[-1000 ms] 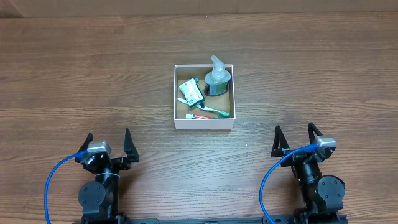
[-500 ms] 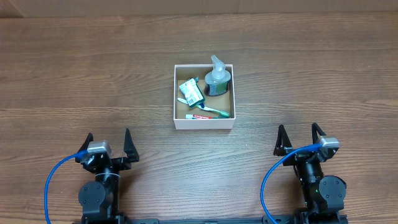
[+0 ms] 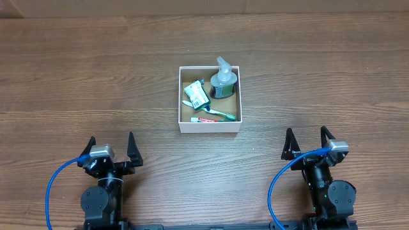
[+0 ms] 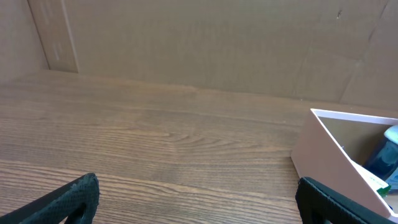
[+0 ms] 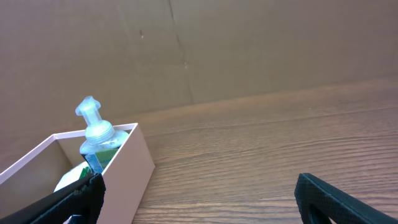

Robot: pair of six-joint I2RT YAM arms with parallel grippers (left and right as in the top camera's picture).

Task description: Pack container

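Brown wooden table (image 3: 77,64), with cardboard backdrop (image 4: 186,43) along the far edge. My left gripper (image 3: 111,140) and right gripper (image 3: 306,133) sit at the near edge, fingers spread wide, holding nothing. Well beyond them, mid-table, the container (image 3: 209,128) carries a pump bottle (image 3: 223,80), a green-white packet (image 3: 197,94), a toothbrush (image 3: 218,114) and a small tube (image 3: 204,119). I see no loose items outside it, so I judge the packing done, or very nearly
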